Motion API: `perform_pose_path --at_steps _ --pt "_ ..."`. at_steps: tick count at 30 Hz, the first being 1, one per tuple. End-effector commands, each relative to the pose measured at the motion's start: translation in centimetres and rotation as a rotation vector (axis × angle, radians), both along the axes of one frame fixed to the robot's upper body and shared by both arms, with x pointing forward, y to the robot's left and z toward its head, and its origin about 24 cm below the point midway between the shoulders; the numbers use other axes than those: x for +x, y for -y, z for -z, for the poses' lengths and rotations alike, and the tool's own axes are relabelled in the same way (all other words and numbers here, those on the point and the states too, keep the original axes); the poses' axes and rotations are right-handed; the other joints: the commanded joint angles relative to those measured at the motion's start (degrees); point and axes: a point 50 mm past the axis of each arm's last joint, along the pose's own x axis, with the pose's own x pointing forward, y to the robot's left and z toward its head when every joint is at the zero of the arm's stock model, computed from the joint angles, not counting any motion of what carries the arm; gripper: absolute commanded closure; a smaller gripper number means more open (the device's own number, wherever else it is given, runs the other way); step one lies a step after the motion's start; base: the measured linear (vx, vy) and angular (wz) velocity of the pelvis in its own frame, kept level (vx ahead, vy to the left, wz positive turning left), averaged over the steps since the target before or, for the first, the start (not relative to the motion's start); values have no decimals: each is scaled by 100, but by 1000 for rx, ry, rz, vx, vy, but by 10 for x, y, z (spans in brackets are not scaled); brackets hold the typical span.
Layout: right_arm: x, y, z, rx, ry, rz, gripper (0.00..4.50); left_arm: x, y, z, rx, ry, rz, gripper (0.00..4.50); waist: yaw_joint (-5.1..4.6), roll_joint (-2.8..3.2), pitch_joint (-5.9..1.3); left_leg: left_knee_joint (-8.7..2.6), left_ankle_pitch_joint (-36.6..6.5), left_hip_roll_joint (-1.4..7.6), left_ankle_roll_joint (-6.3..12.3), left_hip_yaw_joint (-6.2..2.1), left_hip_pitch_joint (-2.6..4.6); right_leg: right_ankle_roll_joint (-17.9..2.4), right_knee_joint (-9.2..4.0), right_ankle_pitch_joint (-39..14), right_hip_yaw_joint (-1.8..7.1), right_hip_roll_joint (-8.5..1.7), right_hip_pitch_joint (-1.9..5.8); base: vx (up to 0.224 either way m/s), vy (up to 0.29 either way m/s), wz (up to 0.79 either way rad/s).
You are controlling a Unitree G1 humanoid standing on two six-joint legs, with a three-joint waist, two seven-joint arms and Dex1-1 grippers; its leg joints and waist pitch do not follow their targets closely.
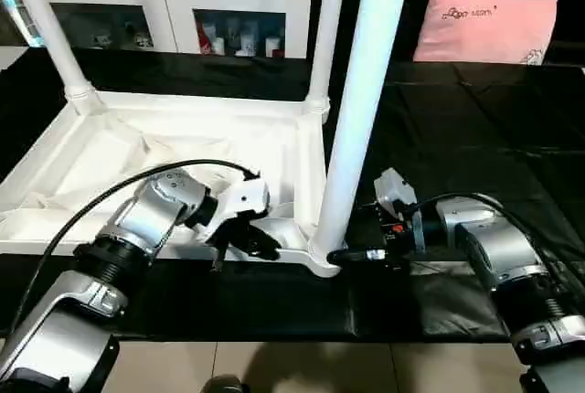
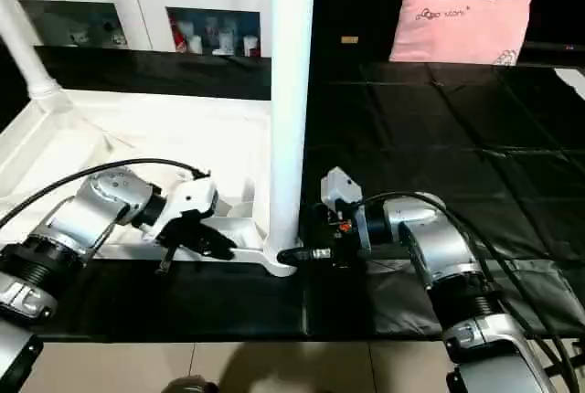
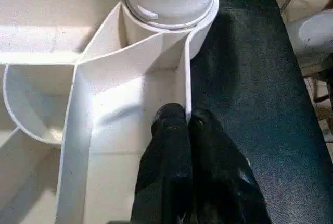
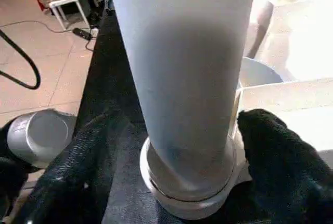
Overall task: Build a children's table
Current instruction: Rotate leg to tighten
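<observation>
White tabletop (image 1: 110,160) and legs (image 1: 361,110) look like smooth, slightly glossy plastic. Black cloth (image 1: 475,128) is matt, creased. Forearms (image 1: 137,219) are brushed silver metal. Pink pillow (image 1: 484,26) is soft fabric.

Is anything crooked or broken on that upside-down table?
Nothing looks broken. The far left leg leans outward from its socket, while the near leg and far right leg on the tabletop stand almost straight.

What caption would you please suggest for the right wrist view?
Right gripper, fingers spread, straddles the base of an upright leg in its corner socket.
</observation>
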Motion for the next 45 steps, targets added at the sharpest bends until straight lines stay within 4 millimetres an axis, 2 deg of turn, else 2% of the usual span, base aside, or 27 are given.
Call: perform_pose_path --at_steps 1,3,8,15,20,22,25,26,28,29,32,33,36,37,39,41,45 --pt "0 -3 -3 24 -10 -32 110 -7 12 -2 -3 -10 118 450 -39 17 -402 -348 -1133 255 218 -55 50 -1000 -462 -1660 305 -500 305 0 0 0" --pt "-2 -4 -2 32 -23 -39 136 -7 12 -1 0 -12 126 450 -36 18 -401 -349 -1135 255 224 -56 48 -995 -466 -1659 303 -497 306 0 0 0" --pt "-4 -4 -1 43 -43 -49 169 -8 12 0 4 -13 130 450 -31 6 -397 -351 -1149 258 205 -59 46 -980 -467 -1731 300 -501 303 0 0 0" --pt "-8 -7 4 56 -75 -60 233 -8 10 2 12 -14 121 450 -36 27 -397 -349 -1187 254 174 -61 48 -959 -476 -1780 303 -497 300 0 0 0" --pt "-4 -14 9 49 -70 73 246 -3 16 0 -53 -57 -5 450 -47 41 -395 -353 -1185 248 130 -64 50 -1011 -466 -1707 298 -496 303 0 0 0" --pt "-1 -17 10 56 -64 135 246 1 20 -1 -75 -49 -53 450 -82 35 -365 -366 -1346 238 79 -67 59 -943 -500 -2038 296 -500 292 0 0 0" --pt "7 -25 13 61 -67 265 249 8 27 -2 -107 -32 -150 450 -103 37 -348 -374 -1572 203 18 -96 99 -647 -608 -2889 273 -526 279 0 0 0" --pt "10 -31 16 58 -74 333 249 12 32 -2 -121 -22 -210 450 -122 37 -348 -385 -1569 210 0 -103 97 -597 -613 -2914 274 -520 271 0 0 0" --pt "16 -46 22 41 -76 450 249 21 45 -2 -142 -1 -336 450 -192 35 -346 -399 -1616 218 -81 -116 102 -639 -593 -2781 268 -503 245 0 0 0" --pt "18 -51 24 36 -68 477 250 23 48 -2 -146 8 -374 450 -250 35 -359 -405 -1632 210 -133 -137 88 -655 -578 -2738 257 -515 271 0 0 0" --pt "30 -75 27 -7 -45 631 251 34 69 -5 -196 41 -529 450 -375 29 -366 -369 -1611 172 -123 -117 79 -734 -589 -2644 264 -515 269 0 0 0" --pt "33 -82 27 -28 -40 680 252 36 75 -7 -212 48 -562 450 -388 18 -375 -355 -1507 154 -61 -103 68 -733 -594 -2580 276 -513 278 0 0 0" --pt "38 -88 27 -65 -26 751 252 37 82 -8 -229 55 -592 450 -392 15 -390 -345 -1259 150 34 -84 49 -796 -567 -2219 299 -494 287 0 0 0" --pt "40 -92 26 -84 -17 783 252 38 85 -9 -230 58 -604 450 -373 10 -397 -343 -1121 156 103 -71 43 -852 -538 -1885 310 -478 294 0 0 0" --pt "40 -95 26 -96 4 780 252 38 86 -9 -230 59 -610 450 -349 12 -422 -346 -921 152 162 -70 19 -900 -491 -1518 309 -476 340 0 0 0" --pt "40 -96 26 -98 16 770 187 38 85 -9 -224 63 -611 450 -348 11 -412 -349 -863 160 205 -65 14 -959 -477 -1310 310 -470 338 0 0 0" --pt "40 -86 24 -59 46 768 164 36 72 -4 -182 82 -577 450 -349 34 -391 -374 -1102 179 171 -70 41 -897 -523 -1660 310 -487 326 0 0 0"
